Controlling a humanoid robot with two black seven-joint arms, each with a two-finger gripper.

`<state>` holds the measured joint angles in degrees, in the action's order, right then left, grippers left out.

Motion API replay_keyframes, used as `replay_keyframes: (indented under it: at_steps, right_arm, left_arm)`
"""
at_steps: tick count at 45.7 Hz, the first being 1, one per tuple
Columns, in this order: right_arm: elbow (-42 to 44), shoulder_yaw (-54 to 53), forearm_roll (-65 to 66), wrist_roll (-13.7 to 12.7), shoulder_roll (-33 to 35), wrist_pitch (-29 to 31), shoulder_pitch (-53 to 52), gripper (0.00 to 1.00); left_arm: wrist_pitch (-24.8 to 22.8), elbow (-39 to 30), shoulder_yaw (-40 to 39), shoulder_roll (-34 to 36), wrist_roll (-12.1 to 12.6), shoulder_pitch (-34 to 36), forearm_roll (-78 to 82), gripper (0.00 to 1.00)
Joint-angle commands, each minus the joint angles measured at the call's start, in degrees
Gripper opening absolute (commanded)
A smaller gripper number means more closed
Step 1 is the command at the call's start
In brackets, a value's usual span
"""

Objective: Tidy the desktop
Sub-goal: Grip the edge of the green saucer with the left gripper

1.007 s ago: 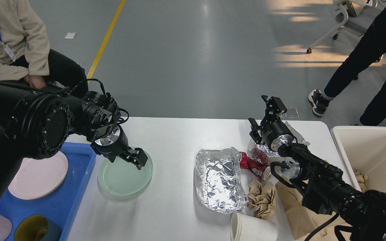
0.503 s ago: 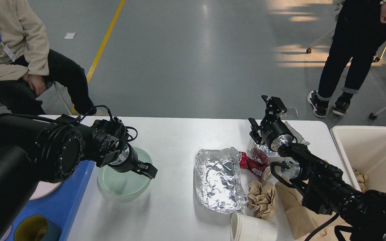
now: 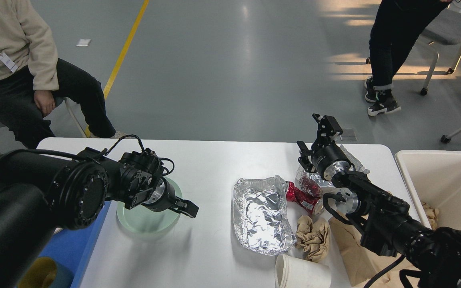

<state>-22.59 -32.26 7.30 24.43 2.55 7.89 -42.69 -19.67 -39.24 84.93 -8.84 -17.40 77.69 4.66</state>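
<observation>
Pale green plate (image 3: 144, 218) under left gripper (image 3: 186, 208), its state unclear, right gripper (image 3: 313, 136) spread wide above desktop (image 3: 210, 168)

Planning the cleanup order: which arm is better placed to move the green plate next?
Left. The left hand hovers at the green plate's right rim, beside the blue tray. The right hand is raised across the desktop, above the red wrapper.

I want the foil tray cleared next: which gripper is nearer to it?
Left, narrowly. The left gripper sits just off the foil tray's left edge, past the green plate. The right gripper is raised beyond the tray's far right corner.
</observation>
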Motion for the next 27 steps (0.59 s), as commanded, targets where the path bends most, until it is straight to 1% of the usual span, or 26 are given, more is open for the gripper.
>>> replay_keyframes:
  at_steps: [1, 4, 8, 12, 15, 19, 22, 27]
  right_arm:
    - [0.0, 0.0, 0.0, 0.0, 0.0, 0.0, 0.0, 1.00]
    - [0.0, 0.0, 0.0, 0.0, 0.0, -0.1, 0.0, 1.00]
    - [0.0, 0.0, 0.0, 0.0, 0.0, -0.1, 0.1, 1.00]
    - [0.0, 0.0, 0.0, 0.0, 0.0, 0.0, 0.0, 1.00]
    - [0.0, 0.0, 0.0, 0.0, 0.0, 0.0, 0.0, 1.00]
    - [0.0, 0.0, 0.0, 0.0, 0.0, -0.1, 0.0, 1.00]
    - [0.0, 0.0, 0.0, 0.0, 0.0, -0.1, 0.0, 1.00]
    - [0.0, 0.0, 0.0, 0.0, 0.0, 0.0, 0.0, 1.00]
  left_arm:
    - [3.7, 0.0, 0.0, -0.3, 0.0, -0.9, 0.0, 0.95]
    - [5.2, 0.2, 0.0, -0.7, 0.2, -1.7, 0.0, 0.95]
    - [5.5, 2.0, 0.1, -0.8, 0.5, -3.0, 0.0, 0.94]
    - [5.5, 3.3, 0.1, -1.3, 2.6, -4.5, 0.0, 0.94]
    - [5.5, 3.6, 0.1, -1.3, 4.8, -5.0, 0.0, 0.91]
    - [5.4, 3.6, 0.1, -1.3, 6.5, -5.1, 0.0, 0.89]
    - [5.0, 3.6, 0.2, -1.3, 6.9, -5.1, 0.0, 0.85]
    - [4.7, 3.6, 0.3, -1.3, 7.2, -5.2, 0.0, 0.75]
